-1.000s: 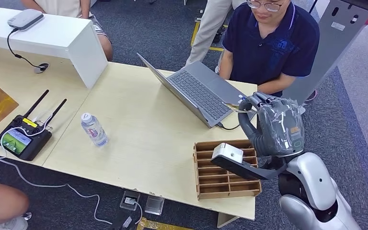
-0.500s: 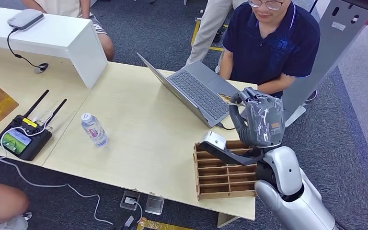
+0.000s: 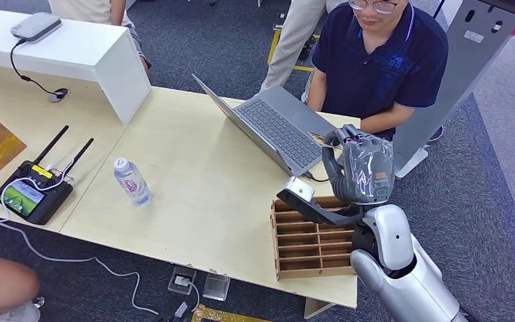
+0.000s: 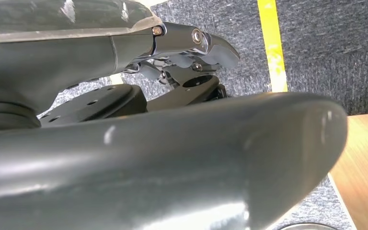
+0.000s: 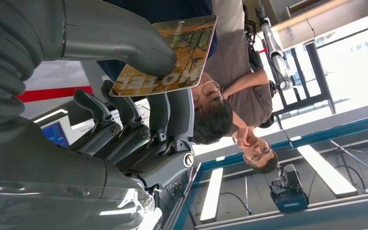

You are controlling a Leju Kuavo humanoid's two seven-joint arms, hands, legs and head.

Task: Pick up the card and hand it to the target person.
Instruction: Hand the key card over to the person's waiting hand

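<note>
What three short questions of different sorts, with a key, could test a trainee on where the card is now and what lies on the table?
1. True or false: the card lies flat on the table.
2. Which thing stands nearest the bottle? A) the laptop B) the black controller C) the wooden tray
3. Fill in: the right hand is raised in front of the person in the dark ____ shirt.

Key
1. False. The thumb and fingers of the right hand pinch it, above the table.
2. B.
3. Blue.
</note>
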